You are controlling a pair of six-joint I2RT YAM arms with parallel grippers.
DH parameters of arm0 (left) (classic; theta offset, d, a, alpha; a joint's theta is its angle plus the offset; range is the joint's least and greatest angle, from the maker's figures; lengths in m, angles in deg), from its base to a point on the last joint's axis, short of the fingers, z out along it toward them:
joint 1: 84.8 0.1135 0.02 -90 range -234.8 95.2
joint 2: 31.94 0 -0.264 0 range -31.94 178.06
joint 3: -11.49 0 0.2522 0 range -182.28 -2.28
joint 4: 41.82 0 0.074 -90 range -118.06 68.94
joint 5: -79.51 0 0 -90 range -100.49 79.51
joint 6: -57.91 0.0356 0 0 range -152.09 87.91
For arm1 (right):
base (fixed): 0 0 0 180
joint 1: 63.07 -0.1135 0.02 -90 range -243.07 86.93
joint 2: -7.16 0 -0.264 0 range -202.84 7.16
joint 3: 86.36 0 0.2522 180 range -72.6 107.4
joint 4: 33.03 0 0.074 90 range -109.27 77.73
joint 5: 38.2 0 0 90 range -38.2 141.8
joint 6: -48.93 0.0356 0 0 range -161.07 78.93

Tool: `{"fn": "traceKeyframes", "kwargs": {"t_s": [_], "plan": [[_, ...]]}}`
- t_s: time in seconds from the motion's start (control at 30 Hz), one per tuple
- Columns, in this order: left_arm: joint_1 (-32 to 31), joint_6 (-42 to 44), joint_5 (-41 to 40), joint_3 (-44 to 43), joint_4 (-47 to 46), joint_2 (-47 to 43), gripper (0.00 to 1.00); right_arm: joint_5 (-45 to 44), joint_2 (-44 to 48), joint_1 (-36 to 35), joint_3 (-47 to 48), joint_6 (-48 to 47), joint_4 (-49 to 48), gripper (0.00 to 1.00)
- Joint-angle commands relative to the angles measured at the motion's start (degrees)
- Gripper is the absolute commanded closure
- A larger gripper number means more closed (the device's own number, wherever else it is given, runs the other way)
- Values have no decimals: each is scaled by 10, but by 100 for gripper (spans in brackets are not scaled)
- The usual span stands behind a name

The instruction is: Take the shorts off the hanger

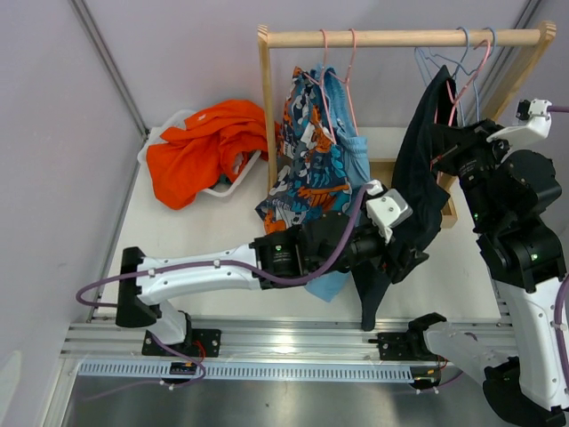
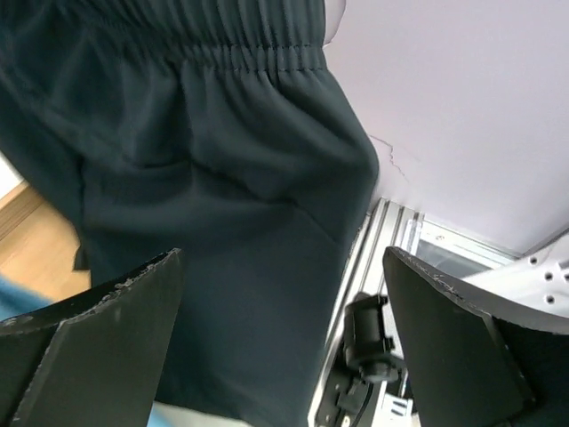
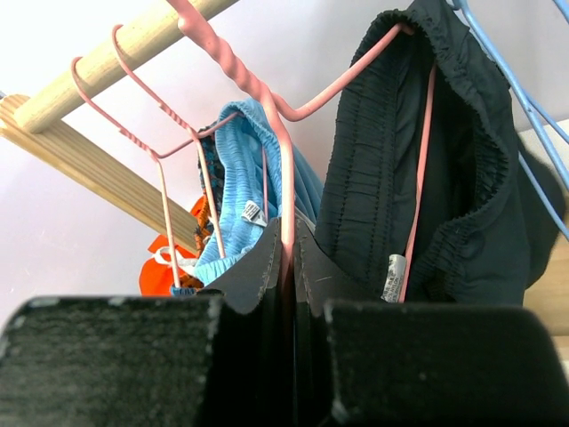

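Near-black navy shorts (image 1: 422,178) hang by their waistband on a pink hanger (image 3: 284,160) at the right end of the wooden rail (image 1: 400,38). My right gripper (image 3: 287,267) is shut on a thin bar of that hanger, just right of the waistband (image 3: 444,178). My left gripper (image 2: 283,267) stands wide open at the lower part of the navy shorts (image 2: 222,178), with the dark cloth hanging just beyond its fingers and nothing pinched. From above, the left gripper (image 1: 402,256) sits against the hem. Cartoon-print shorts (image 1: 302,160) and light blue shorts (image 1: 351,147) hang on other pink hangers further left.
Orange-red shorts (image 1: 209,142) lie in a white basket (image 1: 233,182) at the back left. Bare blue hangers (image 1: 471,49) hang at the rail's right end. The wooden rack's side frame (image 1: 263,98) stands between basket and hanging clothes. The metal base rail (image 2: 356,267) runs under the left gripper.
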State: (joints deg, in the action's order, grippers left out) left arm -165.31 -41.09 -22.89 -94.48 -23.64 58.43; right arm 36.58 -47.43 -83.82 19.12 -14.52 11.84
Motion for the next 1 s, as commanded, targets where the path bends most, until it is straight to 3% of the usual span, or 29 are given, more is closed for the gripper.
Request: {"fn": "traceKeyframes", "kwargs": {"t_s": [0.0, 0.13, 0.2, 0.4, 0.67, 0.8, 0.97], "plan": [[-3, -5, 19, -26, -41, 35, 8, -8, 14, -2, 2, 7, -41, 100], [-3, -13, 12, -12, -74, 58, 89, -9, 14, -2, 7, 6, -40, 100], [-3, -16, 9, -5, -76, 56, 99, -11, 13, -1, 9, 4, -40, 100], [-17, -30, -22, 126, -122, -21, 100, -16, 12, 0, 8, 1, -44, 100], [-157, -79, -144, 339, -119, -148, 100, -23, -8, 0, 39, -20, -40, 100], [-169, -102, -182, 364, -106, -170, 100, -21, -2, -1, 36, -11, -32, 100], [-135, -53, -217, 285, -72, -151, 100, -2, 31, 0, 1, 45, 14, 100]]}}
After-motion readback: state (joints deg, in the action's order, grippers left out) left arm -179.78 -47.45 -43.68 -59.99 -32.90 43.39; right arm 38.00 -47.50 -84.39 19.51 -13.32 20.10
